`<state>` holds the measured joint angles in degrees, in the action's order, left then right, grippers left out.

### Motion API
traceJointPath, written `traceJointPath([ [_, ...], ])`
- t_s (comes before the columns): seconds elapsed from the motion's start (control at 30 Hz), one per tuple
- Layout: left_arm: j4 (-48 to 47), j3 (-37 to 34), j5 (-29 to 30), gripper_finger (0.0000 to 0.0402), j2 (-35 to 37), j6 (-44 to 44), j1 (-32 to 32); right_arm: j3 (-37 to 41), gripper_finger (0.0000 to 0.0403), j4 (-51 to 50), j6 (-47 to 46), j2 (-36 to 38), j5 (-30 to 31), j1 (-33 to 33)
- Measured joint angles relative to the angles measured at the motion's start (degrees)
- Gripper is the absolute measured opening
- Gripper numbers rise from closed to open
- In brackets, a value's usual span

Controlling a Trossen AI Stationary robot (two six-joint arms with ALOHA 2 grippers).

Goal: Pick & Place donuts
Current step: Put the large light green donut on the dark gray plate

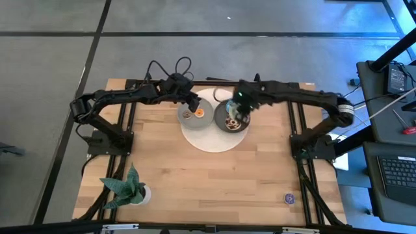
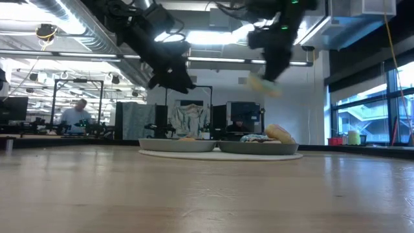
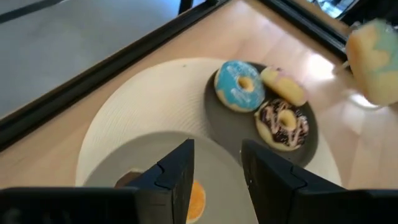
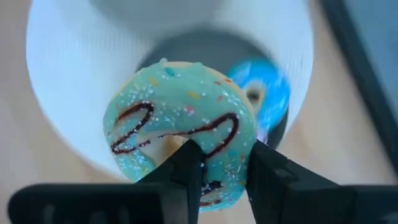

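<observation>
Right gripper point(image 4: 221, 171) clamped on a green donut point(image 4: 180, 127) above the right plate point(image 1: 231, 125). Left gripper point(image 3: 214, 180) parted over the left plate point(image 1: 184, 113). Wooden table point(image 1: 214, 182), office beyond.

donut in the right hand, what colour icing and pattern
Green donut: mint-green icing with a dark brown squiggle and small coloured sprinkles. Right wrist view shows it best.

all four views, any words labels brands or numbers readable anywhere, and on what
No text can be read in any view.
The donut held in the right gripper carries only dark icing squiggles and sprinkles, no letters.
The keyboard beside the table is too small to read.
The room's screens in the low view are too blurred.
</observation>
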<state>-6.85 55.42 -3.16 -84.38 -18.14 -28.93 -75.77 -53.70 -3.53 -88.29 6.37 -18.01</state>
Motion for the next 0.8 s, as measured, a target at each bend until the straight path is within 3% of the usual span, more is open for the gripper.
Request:
traceJointPath([
  [0.13, -3.1, 0.0, 1.5, 0.0132, 0.0, -0.5, 0.0, -10.1, 0.0103, -2.8, 4.4, -9.6, -1.9, -2.2],
  [0.33, -10.2, 0.0, 5.0, 0.0128, 1.4, -3.1, 0.0, -21.7, 0.0103, -11.7, 4.0, -23.3, -7.0, -4.6],
  [0.57, -17.6, 0.0, 16.1, 0.0131, 6.4, -6.5, 0.7, -25.9, 0.0103, -12.1, 3.9, -31.8, -10.1, -5.8],
  [0.8, -17.4, 0.0, 17.7, 0.0129, 11.1, -6.8, 0.8, -26.2, 0.0104, -11.7, 3.8, -36.0, -11.0, -5.8],
])
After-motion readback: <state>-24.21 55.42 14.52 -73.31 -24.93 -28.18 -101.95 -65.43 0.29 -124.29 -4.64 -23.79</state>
